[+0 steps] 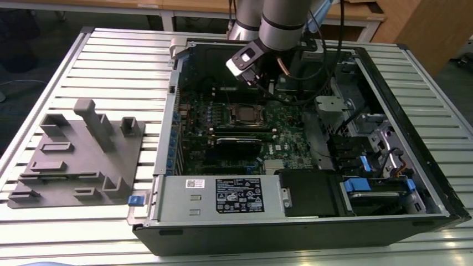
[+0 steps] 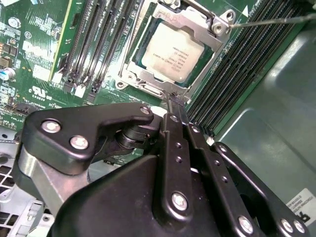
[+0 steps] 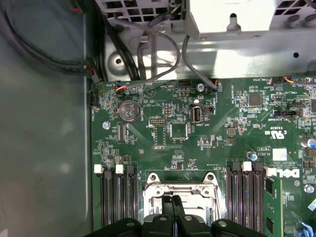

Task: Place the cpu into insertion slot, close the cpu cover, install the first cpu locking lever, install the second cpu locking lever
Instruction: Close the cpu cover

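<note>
The cpu [image 2: 173,52] lies flat in its socket on the green motherboard, silver-grey top up. The cpu cover [image 2: 190,19], a silvery frame, lies down around it. A thin metal locking lever [image 2: 269,20] sticks out sideways from one corner of the socket. My gripper [image 2: 174,98] is shut with nothing between its black fingers, its tips right at the socket's edge. In the exterior view the gripper [image 1: 265,88] hangs just behind the cpu [image 1: 243,114] inside the open case. In the first wrist view the gripper [image 3: 172,198] stands over the cover [image 3: 153,190].
Black memory slots [image 2: 98,44] flank the socket on both sides. Cables [image 3: 148,44] and a metal bracket run past the board's edge. The power supply [image 1: 221,194] and drive bays [image 1: 377,185] fill the case front. A grey fixture block [image 1: 81,149] sits on the table at the exterior view's left.
</note>
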Tool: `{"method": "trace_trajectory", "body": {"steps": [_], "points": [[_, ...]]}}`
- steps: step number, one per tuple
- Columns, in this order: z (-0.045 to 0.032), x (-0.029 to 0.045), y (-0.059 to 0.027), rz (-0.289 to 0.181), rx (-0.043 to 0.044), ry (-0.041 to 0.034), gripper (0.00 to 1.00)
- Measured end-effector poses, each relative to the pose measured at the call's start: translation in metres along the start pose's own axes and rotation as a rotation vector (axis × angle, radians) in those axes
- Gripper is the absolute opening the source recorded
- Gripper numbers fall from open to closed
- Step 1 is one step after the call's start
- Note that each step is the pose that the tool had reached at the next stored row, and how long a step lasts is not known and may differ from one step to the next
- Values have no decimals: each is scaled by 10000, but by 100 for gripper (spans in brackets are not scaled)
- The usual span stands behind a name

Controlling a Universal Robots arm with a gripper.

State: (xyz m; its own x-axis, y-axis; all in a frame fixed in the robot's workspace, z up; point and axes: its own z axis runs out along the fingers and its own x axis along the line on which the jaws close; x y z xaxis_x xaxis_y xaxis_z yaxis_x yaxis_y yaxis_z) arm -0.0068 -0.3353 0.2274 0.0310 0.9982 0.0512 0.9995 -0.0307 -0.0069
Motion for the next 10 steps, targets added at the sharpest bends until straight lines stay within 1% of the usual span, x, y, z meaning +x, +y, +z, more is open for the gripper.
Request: {"method": "trace_trajectory", "body": {"steps": [7,9,10], "points": [[11,-3,-3,-797,42,-11,11],[13,-4,-4,-1088,58,-18,11],[13,-4,-4,-1115,59,-19,11]]}}
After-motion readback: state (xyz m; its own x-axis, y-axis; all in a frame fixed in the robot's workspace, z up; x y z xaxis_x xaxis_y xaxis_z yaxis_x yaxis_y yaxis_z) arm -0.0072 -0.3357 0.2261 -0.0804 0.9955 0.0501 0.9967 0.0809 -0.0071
